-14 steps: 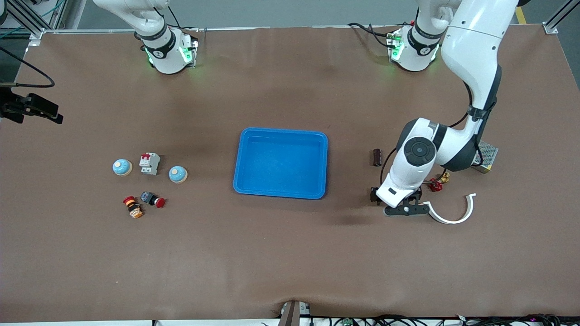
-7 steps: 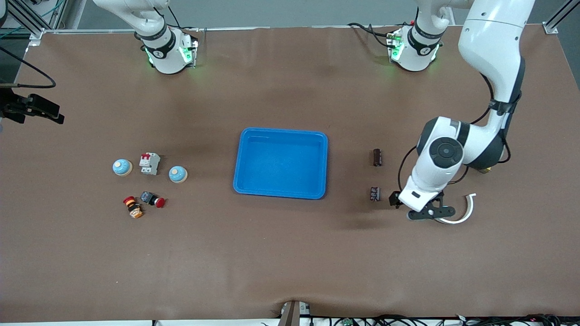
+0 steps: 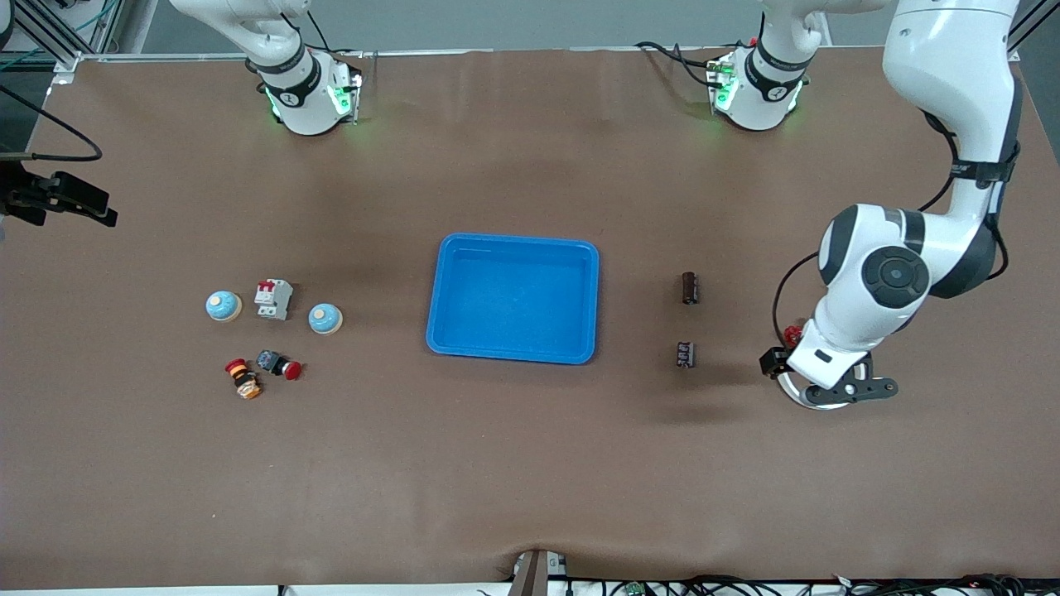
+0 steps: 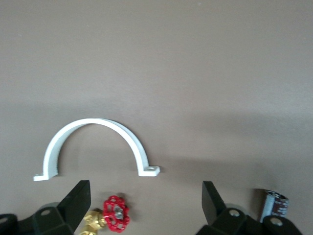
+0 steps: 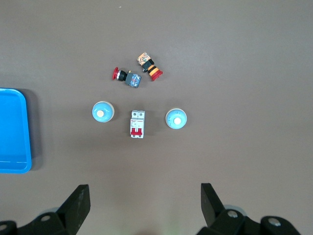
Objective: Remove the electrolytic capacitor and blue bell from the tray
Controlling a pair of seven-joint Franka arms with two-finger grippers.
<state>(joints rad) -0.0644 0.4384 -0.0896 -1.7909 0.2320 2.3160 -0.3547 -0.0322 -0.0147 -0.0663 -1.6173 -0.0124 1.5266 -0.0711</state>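
Front view: two capacitors (image 3: 691, 287), two bells (image 3: 224, 305) (blue), one tray (image 3: 513, 246).

Brown table (image 3: 530, 463) under tray (image 3: 513, 352), bells (image 3: 325, 319), capacitors (image 3: 690, 287).

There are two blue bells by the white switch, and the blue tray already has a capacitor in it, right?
Not quite. The front view shows the blue tray empty; both capacitors lie on the table toward the left arm's end. The two blue bells do sit beside the white switch.
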